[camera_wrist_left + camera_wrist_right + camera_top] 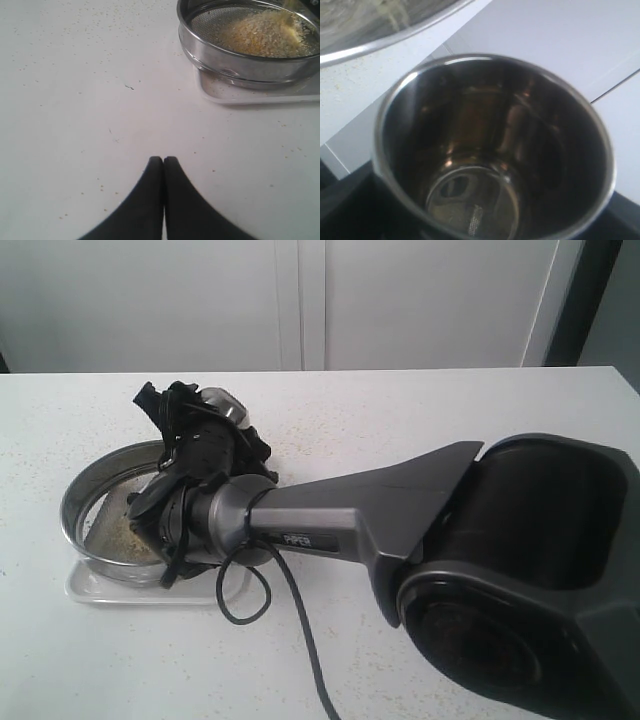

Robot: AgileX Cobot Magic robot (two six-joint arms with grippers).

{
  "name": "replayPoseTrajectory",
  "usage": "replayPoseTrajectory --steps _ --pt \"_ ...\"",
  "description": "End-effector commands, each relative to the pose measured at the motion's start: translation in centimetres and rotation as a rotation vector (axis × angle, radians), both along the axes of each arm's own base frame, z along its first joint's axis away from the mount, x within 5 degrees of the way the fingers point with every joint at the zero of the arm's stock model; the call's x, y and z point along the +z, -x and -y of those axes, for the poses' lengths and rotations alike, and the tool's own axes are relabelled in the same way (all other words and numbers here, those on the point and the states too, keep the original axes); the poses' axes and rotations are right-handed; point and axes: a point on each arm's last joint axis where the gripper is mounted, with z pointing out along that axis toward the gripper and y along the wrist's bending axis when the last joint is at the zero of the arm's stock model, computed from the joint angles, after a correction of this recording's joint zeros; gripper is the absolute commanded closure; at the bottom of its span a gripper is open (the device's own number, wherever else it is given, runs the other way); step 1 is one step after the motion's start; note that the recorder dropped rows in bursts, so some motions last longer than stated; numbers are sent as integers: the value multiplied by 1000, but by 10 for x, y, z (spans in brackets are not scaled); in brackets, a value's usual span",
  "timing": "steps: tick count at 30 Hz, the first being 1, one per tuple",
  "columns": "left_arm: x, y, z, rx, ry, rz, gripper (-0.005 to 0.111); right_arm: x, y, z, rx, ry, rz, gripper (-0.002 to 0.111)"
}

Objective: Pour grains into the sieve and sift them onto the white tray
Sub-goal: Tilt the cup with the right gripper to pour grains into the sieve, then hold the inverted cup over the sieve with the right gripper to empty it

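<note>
**Position**
- Grains point(260, 32) lie inside sieve point(235, 60), heaped on the mesh.
- R gripper point(195, 425) w/ cup point(228, 405) hangs over the sieve's right rim in ext. view. Cup is above the grains and apart from them.
- L gripper point(163, 161) is well apart from sieve, low over bare bench point(75, 100).
- Sieve sits on tray point(225, 95); a tray corner shows from under the steel wall.
- Both stand on the bench's left half in ext. view, well clear of the far edge.

**Grains, appearance**
- Fine golden-yellow granules mixed w/ paler, slightly larger bits.
- Heap is uneven, thickest away from the L wrist cam. Mesh shows grey and bare by the nearer wall.
- A thin scatter lies on the tray under the sieve.
- Loose specks are strewn over the bench around tray and sieve, thinning toward the L gripper.

**Arms and tools**
- R gripper: clamped on the cup, which is held tipped.
- In the R wrist view the cup mouth faces the cam. Inner wall and base are shiny, showing reflections, and the sieve rim shows just past the cup's lip.
- R arm: reaches from the bench's right side across the middle, forearm approx. level. A black cable loops below the wrist.
- L gripper: fingers pressed together, tips touching, nothing between them. It points along the bench, w/ sieve and tray off to one side ahead.
</note>
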Motion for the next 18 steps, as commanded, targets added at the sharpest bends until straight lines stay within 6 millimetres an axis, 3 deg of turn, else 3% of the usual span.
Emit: replayPoseTrajectory --steps 1,10,14,18 --pt "-4 1 0 2 5 -14 107 11 5 -3 -6 2 41 108" --pt "-4 1 0 2 5 -14 107 8 14 -14 63 6 12 108" --pt "-4 1 0 2 5 -14 107 16 12 -13 25 -111 21 108" --pt "-4 1 0 2 5 -14 107 14 13 -13 41 -5 35 108"
